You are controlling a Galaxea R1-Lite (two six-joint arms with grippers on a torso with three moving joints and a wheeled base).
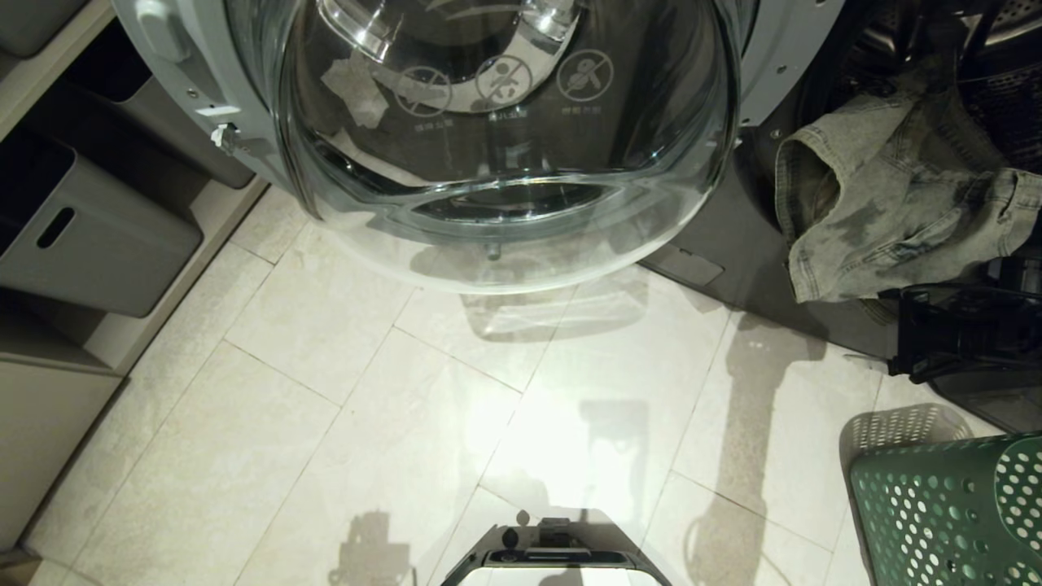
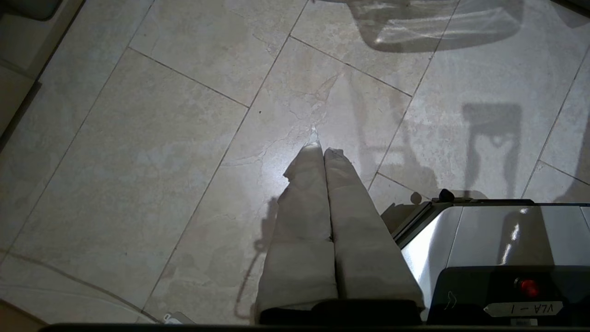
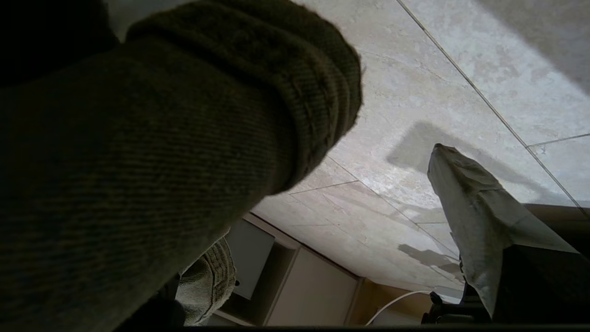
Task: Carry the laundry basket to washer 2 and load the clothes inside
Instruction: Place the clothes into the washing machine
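Note:
The washer's drum opening (image 1: 936,49) is at the top right of the head view, and its round glass door (image 1: 505,146) swings out to the left. Faded denim clothes (image 1: 887,203) hang out over the opening's lip. My right arm (image 1: 969,334) reaches in just below them. In the right wrist view, a dark twill hem (image 3: 207,138) drapes over one side of my right gripper (image 3: 378,157). Its other finger (image 3: 474,216) stands far off, so it is open. The green perforated laundry basket (image 1: 952,513) stands on the floor at the bottom right. My left gripper (image 2: 322,150) hangs parked and shut over the tiles.
Grey storage bins (image 1: 81,236) sit in shelving along the left. The open door overhangs the pale tiled floor (image 1: 366,407). My base's front edge (image 1: 553,561) shows at the bottom centre. A white cable (image 3: 396,299) lies by the cabinet.

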